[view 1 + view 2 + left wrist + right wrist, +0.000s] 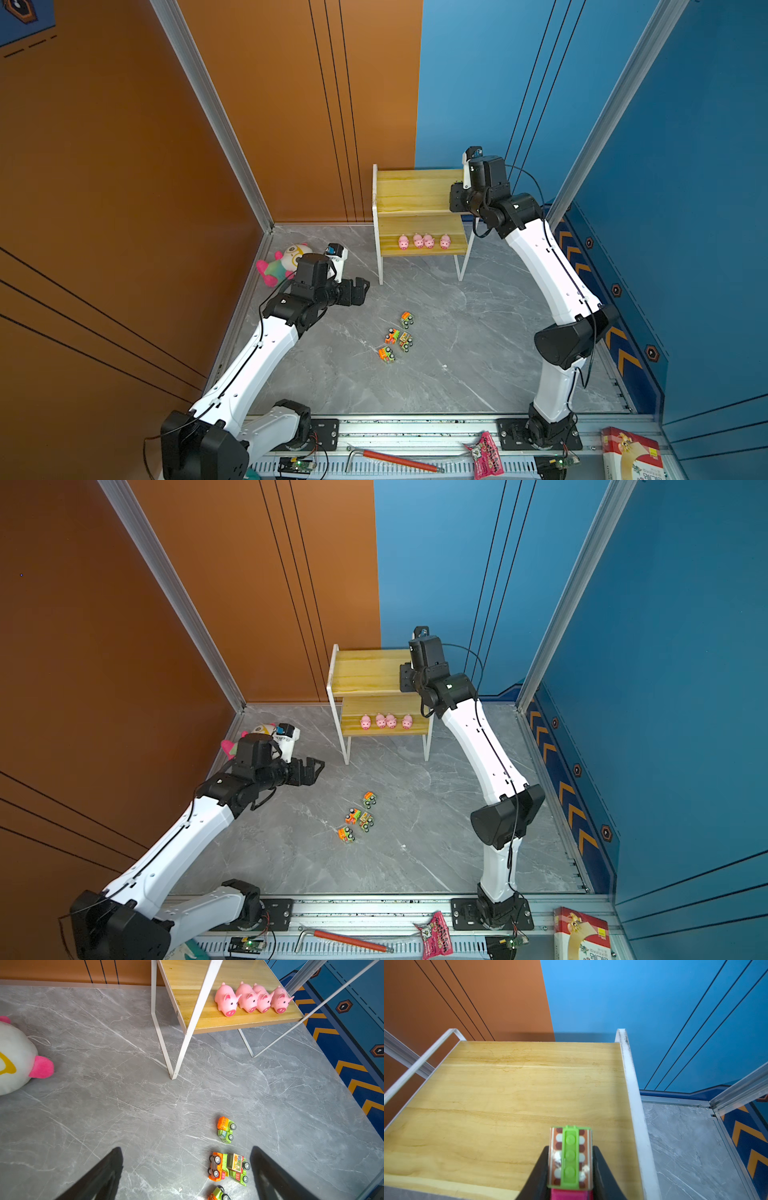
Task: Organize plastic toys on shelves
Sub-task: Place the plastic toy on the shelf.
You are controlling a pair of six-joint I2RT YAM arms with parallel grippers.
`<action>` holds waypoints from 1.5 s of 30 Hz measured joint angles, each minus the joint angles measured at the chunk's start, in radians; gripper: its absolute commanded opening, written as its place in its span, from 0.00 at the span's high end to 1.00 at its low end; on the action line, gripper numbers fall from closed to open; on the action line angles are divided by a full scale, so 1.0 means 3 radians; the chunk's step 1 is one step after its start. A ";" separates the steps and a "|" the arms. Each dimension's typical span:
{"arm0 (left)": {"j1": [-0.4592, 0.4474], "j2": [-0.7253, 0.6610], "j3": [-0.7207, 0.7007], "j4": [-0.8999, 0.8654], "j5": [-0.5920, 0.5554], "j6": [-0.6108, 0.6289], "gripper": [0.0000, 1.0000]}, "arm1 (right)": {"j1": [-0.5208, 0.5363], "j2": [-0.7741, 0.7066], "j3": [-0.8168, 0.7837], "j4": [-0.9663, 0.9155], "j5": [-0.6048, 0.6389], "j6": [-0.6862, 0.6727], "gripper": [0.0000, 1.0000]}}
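The shelves [415, 195] stand at the tabletop's [478, 353] back edge, upper board [508, 1095] bare. The right gripper [571, 1157] pinches a green-and-pink truck [569, 1142] over that board's front right corner, long axis pointing toward its back edge; lowering straight should seat it. The left gripper [187, 1159], spread wide, hovers by four loose trucks [397, 338].

Both top views looked down from high before the shelves [415, 191], nearly identical. Left wrist view looked down over the tabletop and trucks; right wrist view sat close over the upper board [519, 1095].
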State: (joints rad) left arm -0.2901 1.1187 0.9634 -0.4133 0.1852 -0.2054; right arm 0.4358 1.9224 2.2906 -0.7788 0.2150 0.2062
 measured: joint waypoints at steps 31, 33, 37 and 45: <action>0.0000 0.0100 -0.0003 0.0009 0.0001 0.0000 0.04 | -0.0111 0.0376 0.0370 -0.0113 0.0062 -0.0004 0.45; 0.0000 0.0100 -0.0003 0.0009 0.0001 0.0000 0.04 | -0.0112 0.0388 0.0451 -0.0113 0.0061 -0.0003 0.43; 0.0000 0.0112 -0.0003 0.0009 0.0003 0.0000 0.04 | -0.0122 0.0387 0.0587 -0.0107 0.0064 -0.0004 0.39; 0.0006 0.0118 -0.0003 0.0009 0.0010 0.0000 0.04 | -0.0122 0.0380 0.0600 -0.0102 0.0062 -0.0025 0.38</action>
State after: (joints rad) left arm -0.2882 1.1542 0.9627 -0.4107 0.1883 -0.2054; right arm 0.3992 2.0365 2.4706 -0.8093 0.2337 0.1986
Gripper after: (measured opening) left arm 0.960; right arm 0.623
